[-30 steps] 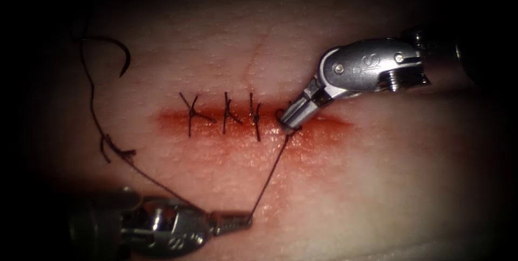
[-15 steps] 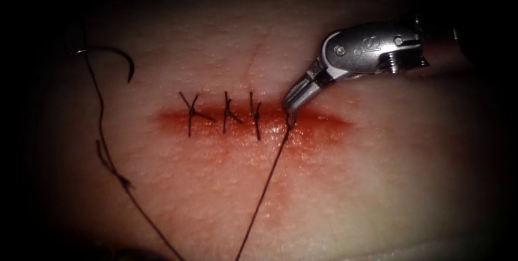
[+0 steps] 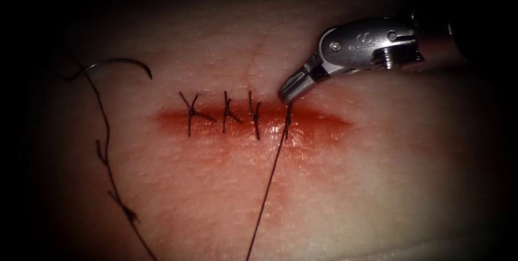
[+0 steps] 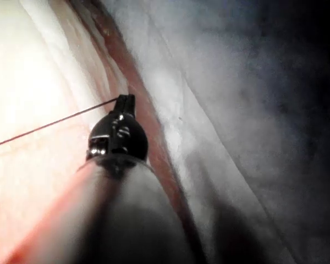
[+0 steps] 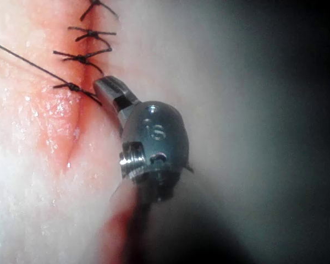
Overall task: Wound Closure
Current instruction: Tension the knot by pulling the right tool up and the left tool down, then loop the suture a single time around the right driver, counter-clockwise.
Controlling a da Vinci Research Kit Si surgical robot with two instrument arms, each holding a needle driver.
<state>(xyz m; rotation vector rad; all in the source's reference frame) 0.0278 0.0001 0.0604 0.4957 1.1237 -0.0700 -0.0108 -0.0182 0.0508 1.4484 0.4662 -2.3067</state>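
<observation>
The cut [image 3: 329, 123] runs across the tissue [image 3: 377, 185] with red fluid along it. Three tied stitches [image 3: 226, 112] cross its left part, and a fourth stitch [image 3: 287, 123] sits just right of them. My right tool [image 3: 286, 97] is at that stitch's far end, jaws shut on the short thread end [image 5: 91, 94]. A long taut thread [image 3: 267, 196] leaves the stitch toward the near edge. My left tool [image 4: 125, 100] is shut on this thread [image 4: 49, 125]. The curved needle [image 3: 121, 61] lies free on the tissue far left of the cut, held by neither tool.
From the needle, slack thread [image 3: 105, 142] with small knots [image 3: 129, 215] trails down the tissue's left side. A faint reddish line [image 3: 258, 50] runs away from the cut on the far side. In the left wrist view a pale cloth [image 4: 220, 110] lies beside the tissue.
My left tool drew back toward the near edge and out of the endoscope view, pulling the thread straight. The loop at the fourth stitch drew down. My right tool rose slightly. The needle slid right.
</observation>
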